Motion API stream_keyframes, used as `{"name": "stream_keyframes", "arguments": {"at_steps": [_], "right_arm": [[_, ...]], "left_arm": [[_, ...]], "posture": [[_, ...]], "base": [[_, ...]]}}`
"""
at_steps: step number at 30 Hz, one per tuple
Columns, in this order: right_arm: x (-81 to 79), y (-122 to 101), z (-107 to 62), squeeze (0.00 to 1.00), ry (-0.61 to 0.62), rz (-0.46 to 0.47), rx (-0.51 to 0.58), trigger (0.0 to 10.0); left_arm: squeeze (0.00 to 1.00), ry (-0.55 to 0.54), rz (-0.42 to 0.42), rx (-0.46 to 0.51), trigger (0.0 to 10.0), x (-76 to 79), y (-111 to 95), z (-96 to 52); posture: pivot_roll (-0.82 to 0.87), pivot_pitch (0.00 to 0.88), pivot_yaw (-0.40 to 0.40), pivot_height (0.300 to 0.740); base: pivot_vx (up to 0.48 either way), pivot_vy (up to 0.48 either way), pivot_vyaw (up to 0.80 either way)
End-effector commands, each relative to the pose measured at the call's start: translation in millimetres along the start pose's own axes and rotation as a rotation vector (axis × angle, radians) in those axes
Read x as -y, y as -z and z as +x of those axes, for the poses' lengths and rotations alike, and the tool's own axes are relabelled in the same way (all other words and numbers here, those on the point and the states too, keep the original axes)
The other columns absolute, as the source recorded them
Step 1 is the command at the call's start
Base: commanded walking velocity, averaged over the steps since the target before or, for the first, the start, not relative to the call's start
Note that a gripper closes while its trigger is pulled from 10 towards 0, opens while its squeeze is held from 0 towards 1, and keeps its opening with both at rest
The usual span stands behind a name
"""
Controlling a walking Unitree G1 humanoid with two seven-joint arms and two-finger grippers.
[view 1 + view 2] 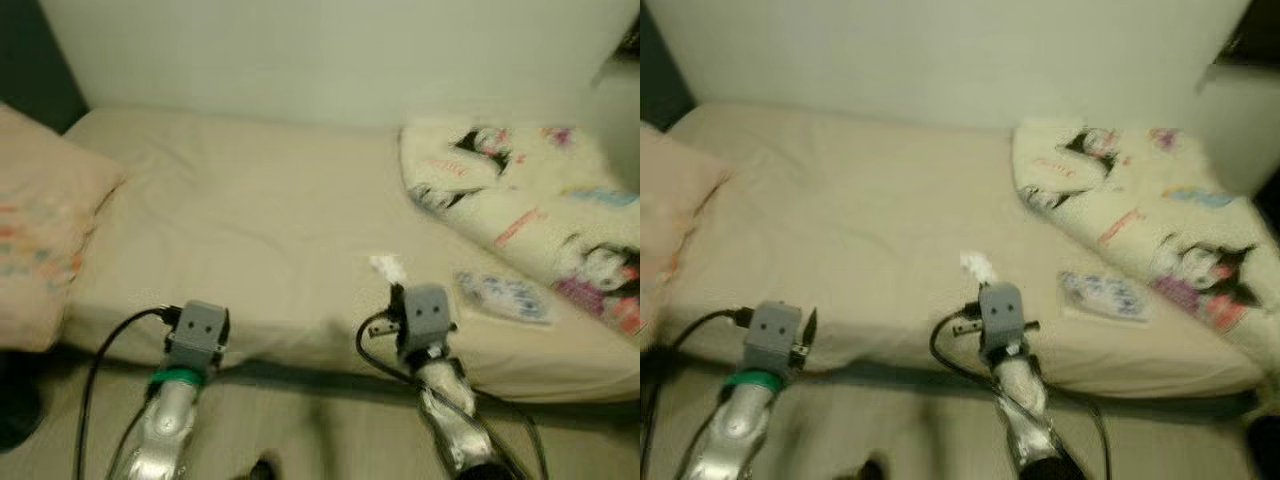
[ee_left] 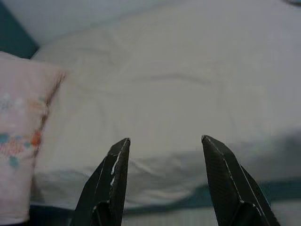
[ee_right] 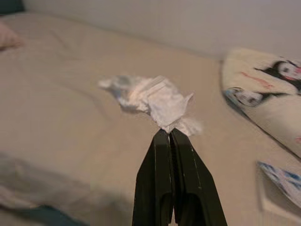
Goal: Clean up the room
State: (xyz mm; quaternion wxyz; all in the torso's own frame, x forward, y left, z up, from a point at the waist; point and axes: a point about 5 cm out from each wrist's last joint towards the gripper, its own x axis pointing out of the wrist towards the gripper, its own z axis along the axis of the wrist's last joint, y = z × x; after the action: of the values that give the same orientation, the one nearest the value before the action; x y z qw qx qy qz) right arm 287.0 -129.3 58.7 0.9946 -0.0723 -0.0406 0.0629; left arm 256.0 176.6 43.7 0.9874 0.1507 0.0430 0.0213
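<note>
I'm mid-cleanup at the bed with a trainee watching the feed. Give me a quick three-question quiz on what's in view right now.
1. True or false: the right gripper is shut on the crumpled white tissue.
2. How do the left gripper's fingers stand: A) open, holding nothing; B) shut on the pillow; C) shut on a cable?
3. Which flat item lies on the mattress between the right gripper and the cartoon-print blanket?

Key
1. True: the fingertips pinch the tissue's edge.
2. A: they are apart over the mattress edge, beside the pink pillow.
3. A small blue-and-white printed packet.
</note>
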Motion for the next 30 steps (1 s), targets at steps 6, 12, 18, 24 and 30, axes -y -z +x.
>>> {"name": "stream_keyframes", "arguments": {"at_steps": [6,12,18,24,30], "right_arm": [[2.7,1.9,0.9,0.00,0.005,0.024,-0.017,10.0],[1.7,2.3,0.6,0.00,-0.007,0.039,-0.019,10.0],[-0.4,3.3,0.5,0.00,-0.003,0.067,-0.026,10.0],[-4.2,4.1,-0.2,0.00,-0.013,0.066,-0.027,10.0],[-6.2,3.9,-0.1,0.00,-0.029,0.066,-0.024,10.0]], "left_arm": [[0.00,0.009,0.009,0.010,10.0,1.1,-3.3,1.0],[0.00,0.011,0.008,0.005,10.0,0.9,-2.7,-0.1],[0.00,0.023,0.023,0.002,10.0,1.1,-2.9,-0.6],[0.00,0.022,0.020,-0.004,10.0,0.6,-2.9,-0.3],[0.00,0.034,0.034,-0.014,10.0,1.3,-1.5,0.7]], "posture": [[-0.02,0.039,0.014,0.740],[-0.02,0.045,0.014,0.740],[-0.01,0.038,0.020,0.740],[-0.01,0.035,0.024,0.740],[-0.02,0.024,0.030,0.740]], "base": [[-0.286,0.000,0.00],[0.000,0.000,0.62],[0.000,0.000,0.79],[0.000,0.000,0.79],[0.000,0.000,0.78]]}}
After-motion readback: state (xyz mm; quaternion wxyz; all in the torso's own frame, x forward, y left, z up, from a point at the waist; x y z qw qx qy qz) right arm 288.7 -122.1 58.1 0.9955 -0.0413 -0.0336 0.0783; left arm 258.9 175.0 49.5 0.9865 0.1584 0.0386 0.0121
